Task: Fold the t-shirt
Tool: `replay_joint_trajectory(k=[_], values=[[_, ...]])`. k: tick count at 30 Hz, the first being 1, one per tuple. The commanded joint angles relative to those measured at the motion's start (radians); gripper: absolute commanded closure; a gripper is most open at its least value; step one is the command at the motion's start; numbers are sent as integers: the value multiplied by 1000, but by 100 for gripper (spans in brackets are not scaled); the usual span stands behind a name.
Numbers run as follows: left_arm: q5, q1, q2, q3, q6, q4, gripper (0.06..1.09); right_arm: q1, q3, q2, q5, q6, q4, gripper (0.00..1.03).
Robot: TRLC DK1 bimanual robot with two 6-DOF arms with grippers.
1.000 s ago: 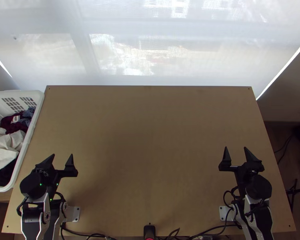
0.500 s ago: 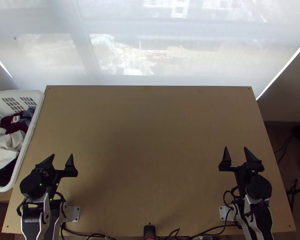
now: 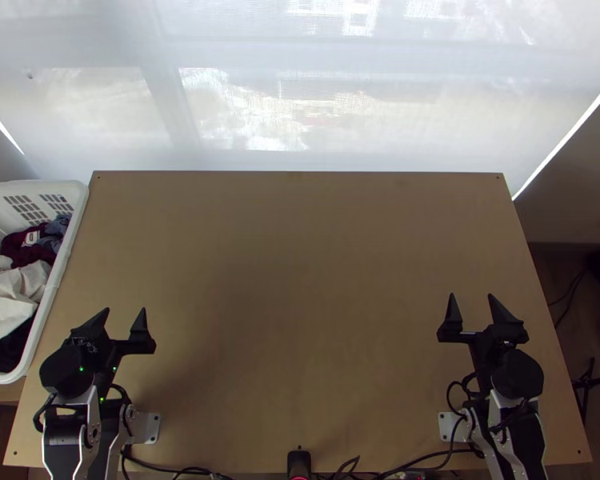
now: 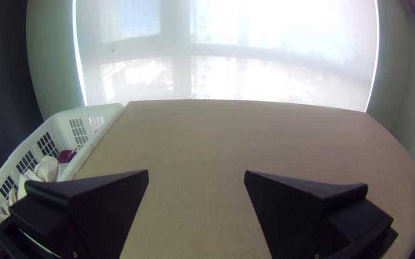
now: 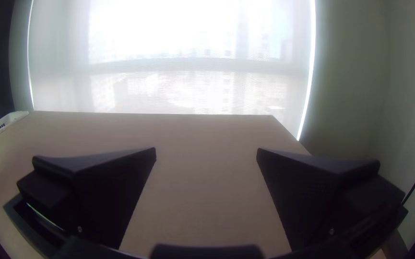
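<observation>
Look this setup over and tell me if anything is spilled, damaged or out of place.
Nothing looks spilled or damaged. The one mild oddity, given the folding job: clothes lie bunched in the white basket beside the table's left edge, and I can't tell whether the t-shirt is among them.

The top view looks from high over the near edge, steeply down on the tabletop [image 3: 300, 272]. The two wrist views look from much lower and closer, forward along the tabletop to the window [image 3: 252, 104]. All three views share the tabletop, the window and the white basket [image 3: 74, 232], which appears nearer in the left wrist view.
</observation>
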Motion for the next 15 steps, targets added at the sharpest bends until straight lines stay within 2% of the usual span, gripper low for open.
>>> replay_joint_trajectory(k=[1, 6, 8, 15], values=[[0, 0, 0, 0, -1, 0, 11, -1, 0, 0, 0, 0, 0, 5], [-5, -2, 0, 3, -1, -23, 11, -1, 0, 0, 0, 0, 0, 5], [-77, 17, 0, 5, 34, -18, 11, -1, 0, -1, 0, 0, 0, 5], [-129, 86, 35, 2, 34, 3, 11, 2, 0, 0, 0, 0, 0, 5]])
